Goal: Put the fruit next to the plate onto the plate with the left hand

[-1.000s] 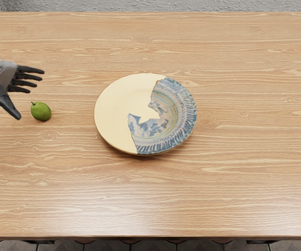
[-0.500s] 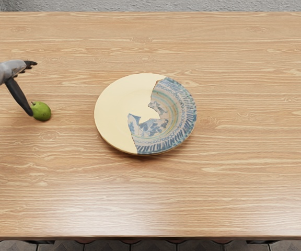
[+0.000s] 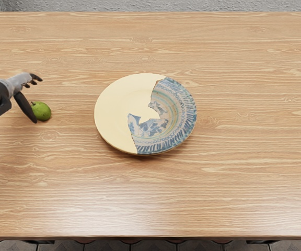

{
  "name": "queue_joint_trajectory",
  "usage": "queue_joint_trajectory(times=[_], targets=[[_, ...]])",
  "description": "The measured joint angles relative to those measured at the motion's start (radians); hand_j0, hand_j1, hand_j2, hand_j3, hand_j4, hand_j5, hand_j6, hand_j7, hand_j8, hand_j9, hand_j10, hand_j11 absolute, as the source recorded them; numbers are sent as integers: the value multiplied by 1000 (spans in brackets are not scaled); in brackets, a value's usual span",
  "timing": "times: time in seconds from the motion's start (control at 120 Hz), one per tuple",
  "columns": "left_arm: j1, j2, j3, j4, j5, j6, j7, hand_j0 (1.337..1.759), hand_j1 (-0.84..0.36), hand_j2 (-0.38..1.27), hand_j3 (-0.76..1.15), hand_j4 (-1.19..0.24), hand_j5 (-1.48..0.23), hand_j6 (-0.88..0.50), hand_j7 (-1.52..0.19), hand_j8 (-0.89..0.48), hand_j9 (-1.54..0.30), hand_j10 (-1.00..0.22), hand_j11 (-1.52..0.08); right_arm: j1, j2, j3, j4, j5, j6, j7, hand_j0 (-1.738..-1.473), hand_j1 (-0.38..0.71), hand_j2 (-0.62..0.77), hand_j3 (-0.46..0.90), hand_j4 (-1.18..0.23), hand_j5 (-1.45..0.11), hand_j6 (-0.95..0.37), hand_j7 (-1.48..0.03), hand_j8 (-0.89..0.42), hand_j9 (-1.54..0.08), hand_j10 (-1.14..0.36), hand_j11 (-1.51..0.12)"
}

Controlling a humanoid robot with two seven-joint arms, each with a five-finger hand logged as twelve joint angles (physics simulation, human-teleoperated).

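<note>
Small green pear-like fruit [image 3: 41, 111] sits on the light wooden tabletop [image 3: 234, 172], just right of my thumb and nearer the camera than my fingertips. It is not on the plate yet.

The round cream plate with a blue-patterned section [image 3: 114, 104] is well off to the right of my fingers, clear of the fruit.

Left fingers [image 3: 33, 79] are open and spread, gripping nothing.

Pose: forearm comes in low from the left edge. The four fingers point right, past the fruit's far side. The thumb is swung down along its left flank, and I can't tell whether it touches.

My read is that this is a grasp approach, with the open span set to bracket the fruit. The fruit is not between thumb and fingers yet, so I need more reach to the right before closing. It's round, so a nudge from the thumb could roll it.
</note>
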Motion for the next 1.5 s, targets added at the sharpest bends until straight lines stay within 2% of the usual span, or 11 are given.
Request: queue_joint_trajectory(times=[0.633,0.933,1.033,1.5], targets=[[5,-53,59,4,1,64,-1,1658,34,56,0,-269,-345,-270,-345,-270,-345,-269,-344,0,0,0,0,0,0,0,-1658,-329,-3,0,-17,-22,-17,-22,-17,-22,-17,-22],[7,-54,82,5,1,75,-1,1658,-55,71,0,-342,-441,-343,-441,-343,-441,-342,-440,0,0,0,0,0,0,0,-1658,-329,-3,0,-17,-22,-17,-22,-17,-22,-17,-22],[18,-88,87,5,1,75,0,1658,-83,76,0,-366,-472,-367,-472,-367,-472,-366,-472,0,0,0,0,0,0,0,-1658,-329,-3,0,-17,-22,-17,-22,-17,-22,-17,-22],[17,-81,97,3,-11,74,1,1658,-246,107,0,-512,-640,-513,-640,-441,-651,-506,-651,0,0,0,0,0,0,0,-1658,-329,-4,0,-17,-22,-17,-22,-17,-22,-17,-22]])
